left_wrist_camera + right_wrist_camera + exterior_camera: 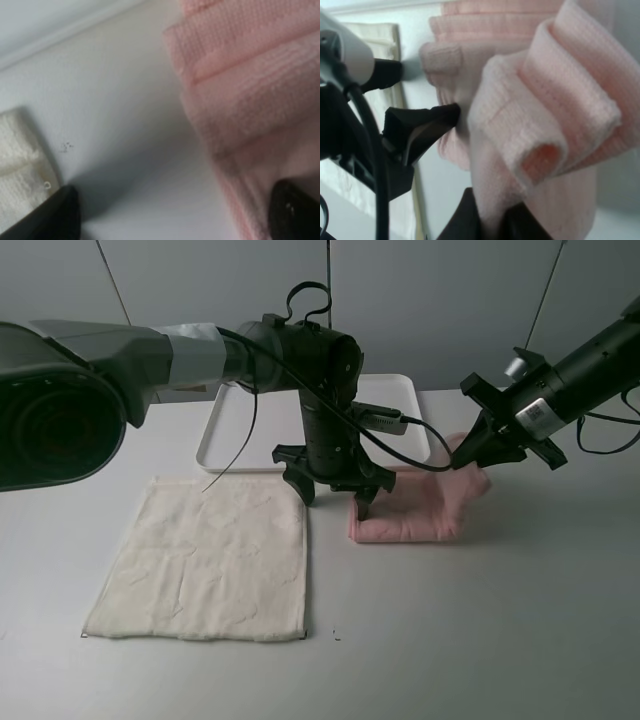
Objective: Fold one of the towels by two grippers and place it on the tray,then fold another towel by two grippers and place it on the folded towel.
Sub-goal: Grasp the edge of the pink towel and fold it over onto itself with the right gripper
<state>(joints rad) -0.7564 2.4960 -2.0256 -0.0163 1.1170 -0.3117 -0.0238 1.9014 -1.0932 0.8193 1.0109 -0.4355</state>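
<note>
Your right gripper (466, 457) is pinched shut on the right end of the pink towel (415, 512). That end is lifted a little off the table (480, 630), and it curls over in a soft roll. The rest of the pink towel lies folded in flat layers on the table near the middle, just in front of the right front corner of the tray (214, 445).

Your left gripper (333, 496) is down low at the left end of the pink towel. Its two fingers are wide apart and are not gripping anything. One finger (295, 210) is right against the left edge of the pink towel. The other finger (55, 215) is over bare table, just beside a corner of the cream towel (205, 560).

The cream towel lies flat and spread open near the front left of the table. Its right edge is near the pink towel, but the two do not touch.

The tray sits at the back of the table, behind both towels.
</note>
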